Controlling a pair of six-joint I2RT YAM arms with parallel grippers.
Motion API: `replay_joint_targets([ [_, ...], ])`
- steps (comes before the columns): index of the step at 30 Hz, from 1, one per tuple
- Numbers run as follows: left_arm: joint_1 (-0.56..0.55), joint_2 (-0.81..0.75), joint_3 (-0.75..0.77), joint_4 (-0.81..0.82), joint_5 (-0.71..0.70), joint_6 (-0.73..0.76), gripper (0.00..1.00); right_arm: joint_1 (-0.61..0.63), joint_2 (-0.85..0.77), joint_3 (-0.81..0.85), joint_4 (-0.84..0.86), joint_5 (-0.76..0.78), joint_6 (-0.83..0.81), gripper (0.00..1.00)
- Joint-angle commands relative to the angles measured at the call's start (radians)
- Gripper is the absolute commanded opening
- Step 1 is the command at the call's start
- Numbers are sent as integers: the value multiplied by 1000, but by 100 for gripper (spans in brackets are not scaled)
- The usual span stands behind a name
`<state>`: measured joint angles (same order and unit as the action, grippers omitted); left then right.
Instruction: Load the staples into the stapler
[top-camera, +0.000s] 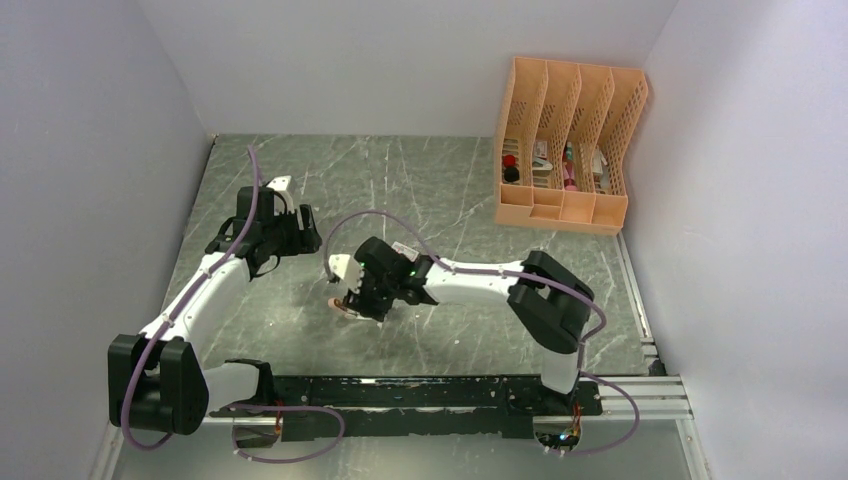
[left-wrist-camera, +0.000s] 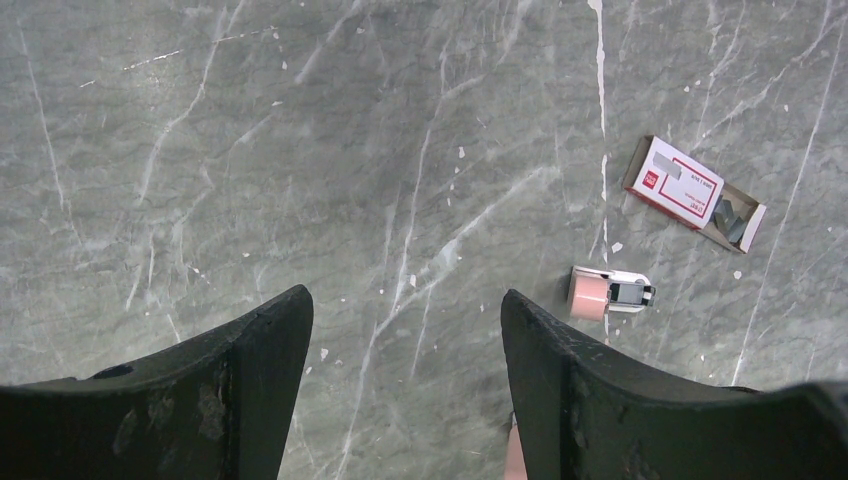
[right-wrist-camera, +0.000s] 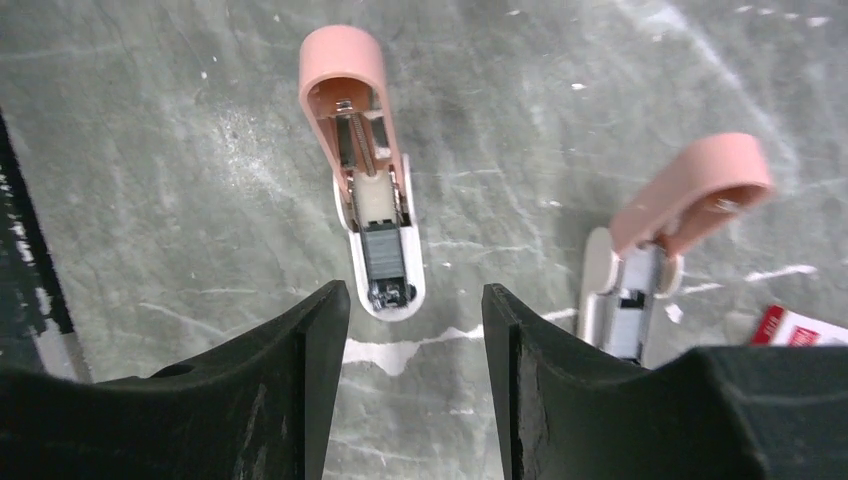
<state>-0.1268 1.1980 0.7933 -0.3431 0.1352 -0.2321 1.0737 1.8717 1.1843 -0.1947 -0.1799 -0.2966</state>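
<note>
In the right wrist view a salmon-pink stapler (right-wrist-camera: 366, 170) lies flipped open on the grey marble table, its magazine channel showing. My right gripper (right-wrist-camera: 415, 288) is open just short of its white end, which shows between the fingertips. A second pink stapler (right-wrist-camera: 660, 240) lies open to the right, with a corner of the red-and-white staples box (right-wrist-camera: 800, 325) beyond it. The left wrist view shows the staples box (left-wrist-camera: 685, 185) with its tray slid out, and a stapler (left-wrist-camera: 610, 293) below it. My left gripper (left-wrist-camera: 405, 293) is open and holds nothing. From above, the right gripper (top-camera: 350, 295) hovers over a stapler (top-camera: 345, 308).
An orange file organiser (top-camera: 565, 150) with small items stands at the back right. Grey walls close in the table on three sides. A black mounting rail (top-camera: 430, 395) runs along the near edge.
</note>
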Motion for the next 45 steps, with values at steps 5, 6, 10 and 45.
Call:
replay_joint_targets([
  [5, 13, -36, 22, 1, -5, -1, 74, -147, -169, -103, 197, -78, 193, 56],
  [6, 14, -42, 21, 2, -5, -3, 74, -169, -172, -111, 199, -78, 214, 56],
  [10, 16, -71, 8, 6, -15, -21, 74, -190, -155, -122, 171, -75, 250, 55],
  [45, 16, -331, -92, -66, 116, -294, 77, -121, -135, -395, 619, -299, 54, 53],
])
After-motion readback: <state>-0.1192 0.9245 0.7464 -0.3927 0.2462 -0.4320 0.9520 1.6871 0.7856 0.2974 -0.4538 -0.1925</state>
